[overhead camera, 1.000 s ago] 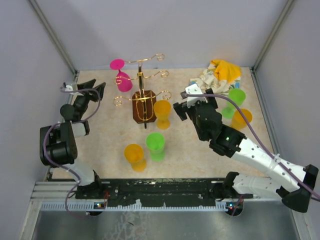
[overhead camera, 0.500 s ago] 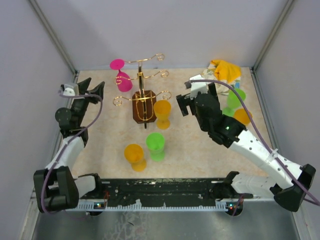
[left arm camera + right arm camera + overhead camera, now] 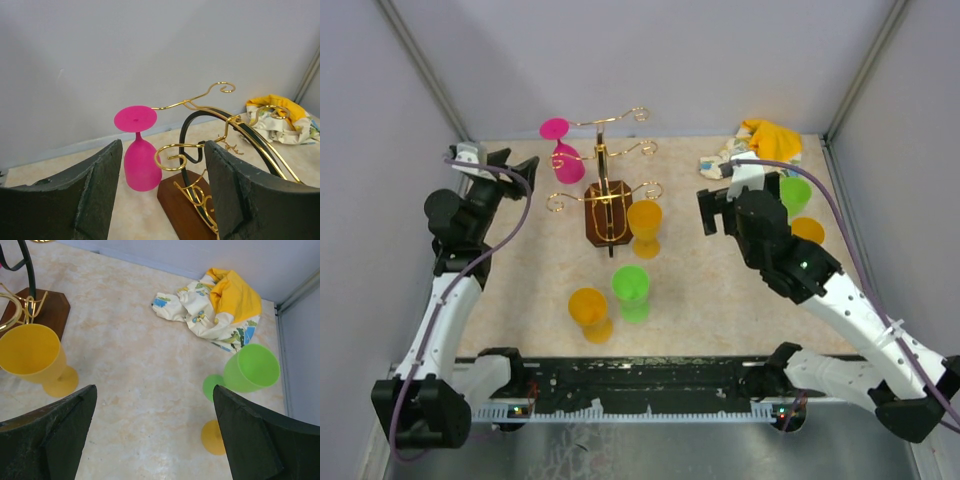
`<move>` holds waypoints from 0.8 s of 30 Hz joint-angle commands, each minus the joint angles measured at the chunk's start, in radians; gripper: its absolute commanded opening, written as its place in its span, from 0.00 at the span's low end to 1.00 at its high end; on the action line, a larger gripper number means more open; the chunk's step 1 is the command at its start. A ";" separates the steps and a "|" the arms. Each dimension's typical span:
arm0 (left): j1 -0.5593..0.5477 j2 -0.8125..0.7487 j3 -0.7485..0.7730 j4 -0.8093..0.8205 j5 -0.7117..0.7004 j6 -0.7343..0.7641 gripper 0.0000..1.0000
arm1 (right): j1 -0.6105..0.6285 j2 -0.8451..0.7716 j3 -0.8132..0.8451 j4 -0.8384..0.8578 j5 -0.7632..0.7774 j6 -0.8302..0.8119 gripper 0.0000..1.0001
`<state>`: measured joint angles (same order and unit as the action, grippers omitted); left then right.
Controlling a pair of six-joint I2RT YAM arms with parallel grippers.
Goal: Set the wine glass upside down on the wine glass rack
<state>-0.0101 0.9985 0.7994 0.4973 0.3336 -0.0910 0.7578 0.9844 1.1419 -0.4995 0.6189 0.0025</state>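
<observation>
One wine glass [image 3: 565, 157], rack's [image 3: 610, 215] left edge

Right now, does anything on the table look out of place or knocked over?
Only the crumpled cloth bunched in the far right corner looks stray. The pink glass hangs upside down on the rack; no spill shows.

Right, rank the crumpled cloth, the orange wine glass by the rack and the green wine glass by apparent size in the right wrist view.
1. Crumpled cloth, clearly the largest.
2. Orange wine glass and green wine glass: they look about alike, so I won't rank them against each other.
</observation>
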 commanded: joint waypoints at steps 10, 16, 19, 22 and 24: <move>-0.058 -0.060 0.161 -0.236 0.201 -0.201 0.71 | -0.007 -0.170 -0.055 0.007 0.175 0.091 0.99; -0.135 -0.028 0.215 -0.302 0.163 -0.182 0.70 | -0.145 -0.043 0.056 -0.098 -0.007 0.103 0.99; -0.155 -0.008 0.230 -0.302 0.162 -0.175 0.70 | -0.298 0.010 0.077 -0.068 -0.220 0.096 0.99; -0.165 0.000 0.237 -0.302 0.156 -0.173 0.70 | -0.469 0.080 0.101 -0.057 -0.370 0.087 0.99; -0.170 0.000 0.243 -0.311 0.143 -0.166 0.70 | -0.549 0.122 0.114 -0.053 -0.419 0.076 0.97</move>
<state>-0.1677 0.9958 1.0031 0.2085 0.4900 -0.2619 0.3420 1.0523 1.1809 -0.5774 0.4042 0.0910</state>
